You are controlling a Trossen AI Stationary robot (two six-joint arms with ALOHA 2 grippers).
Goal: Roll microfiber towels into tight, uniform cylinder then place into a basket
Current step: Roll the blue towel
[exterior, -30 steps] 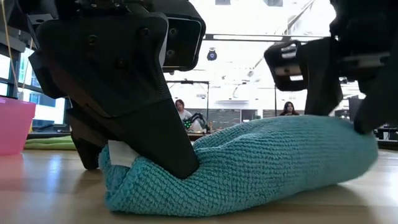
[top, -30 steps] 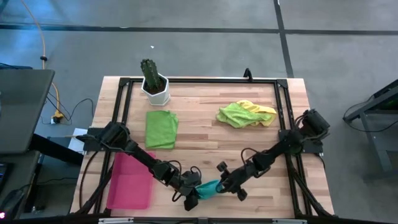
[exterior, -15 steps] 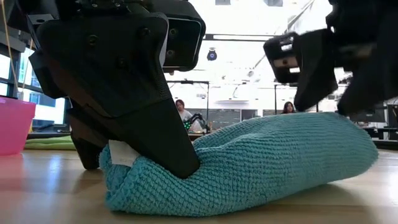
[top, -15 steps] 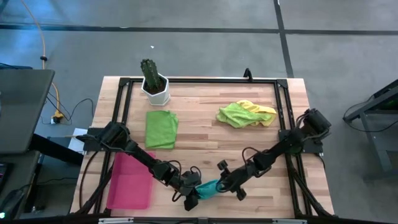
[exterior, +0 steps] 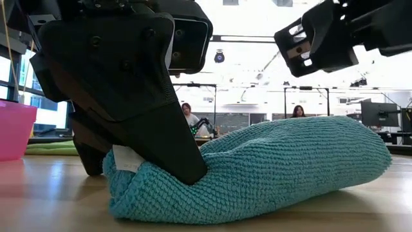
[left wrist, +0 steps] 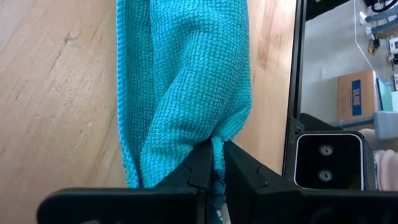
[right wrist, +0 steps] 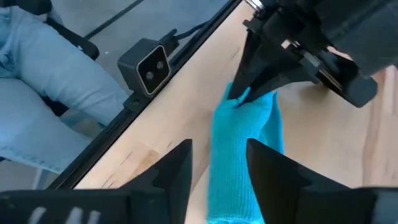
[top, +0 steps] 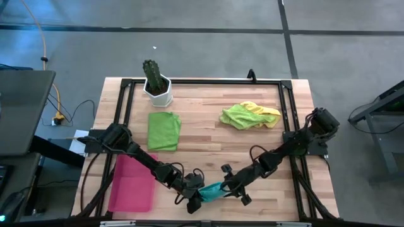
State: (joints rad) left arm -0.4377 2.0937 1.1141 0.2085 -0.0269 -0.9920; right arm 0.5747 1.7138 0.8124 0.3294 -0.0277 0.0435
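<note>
Item: teal towel [top: 213, 189], rolled into a short cylinder, lying on the counter [top: 208, 139] at its near edge, between the two tools.

Long axis: runs from the left tool [top: 197, 197] toward the right tool [top: 235, 191], roughly along the counter's near edge.

Left tool: pinched narrow on one end of the roll; in the left wrist view its fingers [left wrist: 202, 163] meet on a fold of teal cloth, the roll stretching straight ahead of them. This arm is the nearer, in contact.

Right tool: fingers apart, holding nothing. In the low view it hangs above the roll's far end with clear air under it; in the right wrist view the roll lies ahead and below, between the lines of its two fingers [right wrist: 177, 165].

Basket [top: 131, 183]: flat pink tray, to the outer side of the left tool, apart from the roll. Judged: the carry goes that way, led by the left arm.

Other towels: green [top: 163, 130], flat; lime [top: 241, 116] and yellow [top: 268, 111], heaped together; all farther up the counter, well apart from both tools.
</note>
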